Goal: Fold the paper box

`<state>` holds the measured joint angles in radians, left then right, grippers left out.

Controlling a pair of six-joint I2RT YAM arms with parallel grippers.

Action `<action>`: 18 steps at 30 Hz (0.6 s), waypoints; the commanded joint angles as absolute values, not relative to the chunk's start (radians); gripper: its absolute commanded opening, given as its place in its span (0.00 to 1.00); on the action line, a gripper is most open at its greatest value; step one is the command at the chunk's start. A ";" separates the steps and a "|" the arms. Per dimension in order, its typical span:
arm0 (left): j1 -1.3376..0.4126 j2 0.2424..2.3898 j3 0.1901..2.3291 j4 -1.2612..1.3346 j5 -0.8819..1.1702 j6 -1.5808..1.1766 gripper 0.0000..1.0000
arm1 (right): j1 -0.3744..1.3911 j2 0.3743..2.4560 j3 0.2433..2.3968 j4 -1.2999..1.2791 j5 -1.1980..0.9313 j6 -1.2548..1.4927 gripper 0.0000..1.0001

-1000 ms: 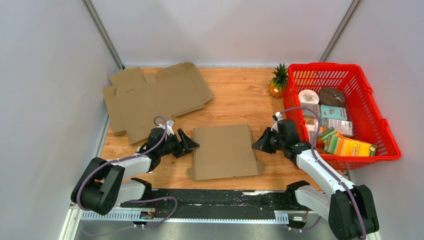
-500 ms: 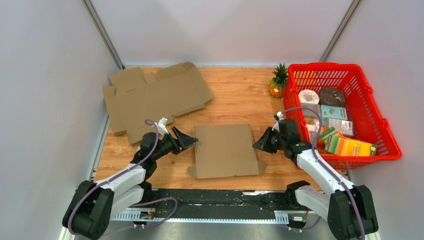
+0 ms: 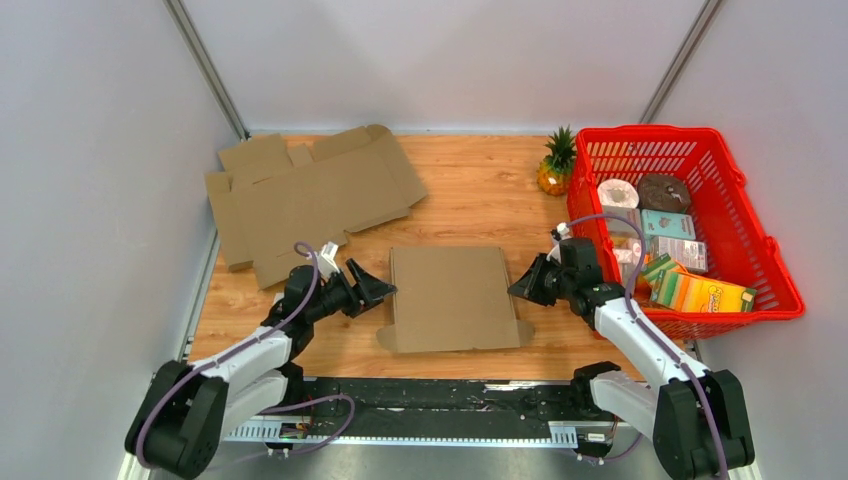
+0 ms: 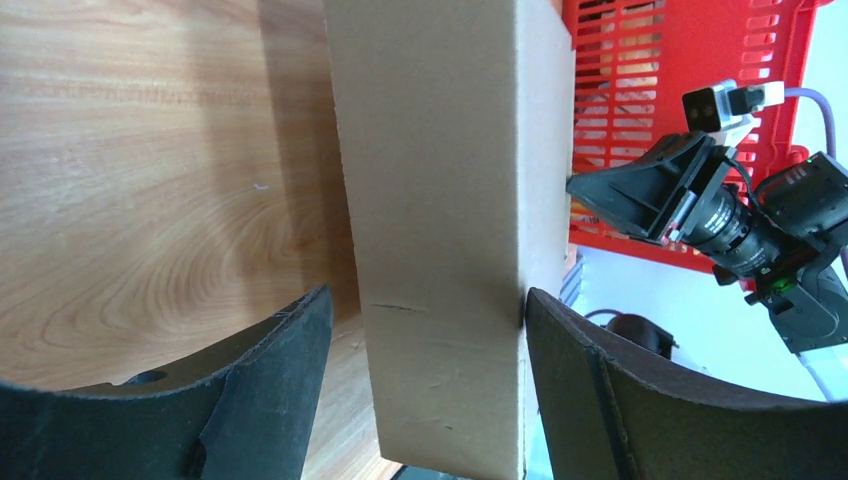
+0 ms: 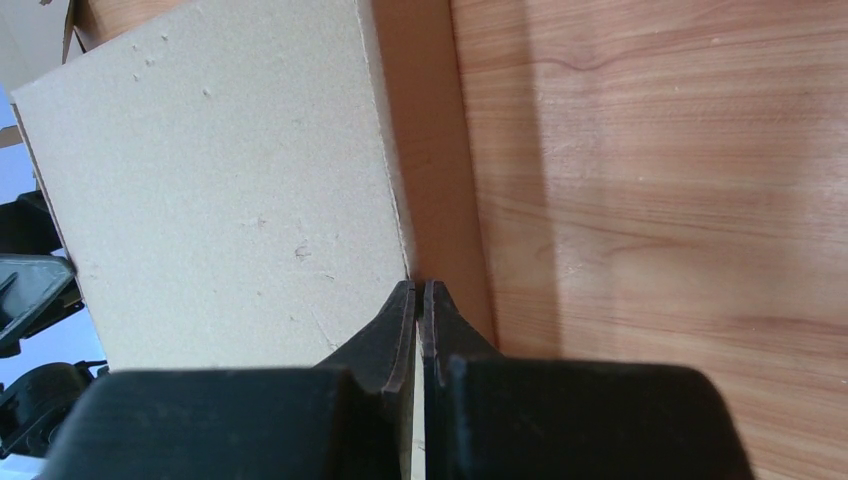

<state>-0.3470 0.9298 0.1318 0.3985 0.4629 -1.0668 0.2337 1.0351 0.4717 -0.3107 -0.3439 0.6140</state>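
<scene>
Box [image 3: 452, 298] flat btwn spread L jaws & closed R jaws.

No text is legible; print on packets [image 3: 700, 293] in the basket [image 3: 690, 134] is too small.

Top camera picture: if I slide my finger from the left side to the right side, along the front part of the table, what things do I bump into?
left gripper → cardboard box → right gripper → red basket
</scene>
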 commanded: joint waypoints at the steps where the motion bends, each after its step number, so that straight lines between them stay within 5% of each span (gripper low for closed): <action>1: -0.344 1.052 0.123 0.629 0.572 -1.123 0.78 | 0.196 1.083 0.417 -0.400 -0.215 0.580 0.00; 18: -0.348 1.148 0.150 0.706 0.630 -1.164 0.79 | 0.183 1.092 0.417 -0.399 -0.225 0.580 0.00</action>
<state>-0.3424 1.1774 0.1246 0.6891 0.6014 -1.1450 0.2237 1.0412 0.4717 -0.3000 -0.3473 0.6140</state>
